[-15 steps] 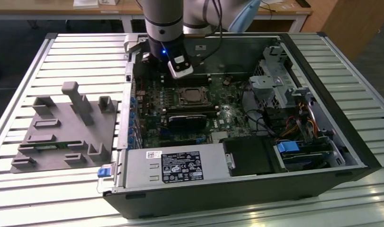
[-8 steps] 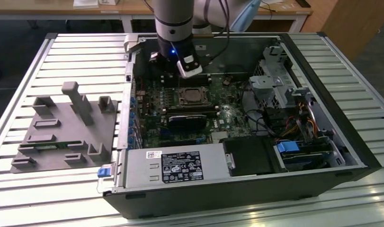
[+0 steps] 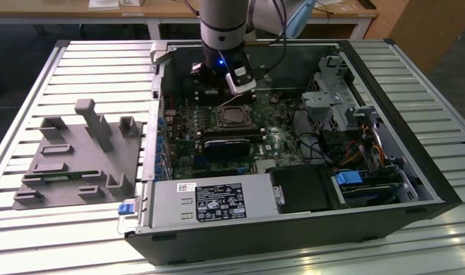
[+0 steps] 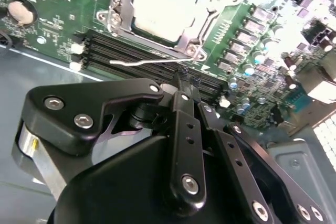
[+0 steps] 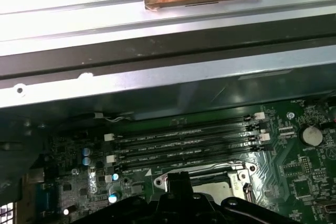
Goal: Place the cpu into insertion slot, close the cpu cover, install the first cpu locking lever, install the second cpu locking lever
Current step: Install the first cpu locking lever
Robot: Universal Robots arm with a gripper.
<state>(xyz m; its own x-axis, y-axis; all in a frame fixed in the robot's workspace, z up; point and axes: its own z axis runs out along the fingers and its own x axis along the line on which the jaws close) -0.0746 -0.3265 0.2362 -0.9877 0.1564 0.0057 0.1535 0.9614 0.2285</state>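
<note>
cpu (image 4: pixel 165 6) flat under cpu cover (image 4: pixel 207 14) | locking lever (image 4: pixel 142 63) along memory slots (image 4: pixel 105 51) | gripper (image 4: pixel 182 80) closed

On the counter (image 3: pixel 87 63), an open computer case (image 3: pixel 293 235) occupies the centre and the exterior view's right. A moulded fixture tray (image 3: pixel 64 172) lies beside it at the exterior view's left, apart from the case wall. The motherboard (image 3: pixel 186 154) lies flat in the case. The power supply (image 3: pixel 209 203) lies along the near wall and a drive cage (image 3: pixel 332 106) stands at the exterior view's right. The cpu (image 4: pixel 165 3) sits in the insertion slot (image 4: pixel 113 19) under the cpu cover (image 4: pixel 122 1). The memory slots (image 5: pixel 184 140) run between the slot and the far wall. A locking lever (image 4: pixel 144 62) lies between the cover and the memory slots. The tool (image 4: pixel 182 80) hangs over the memory slots, just beside the lever.
</note>
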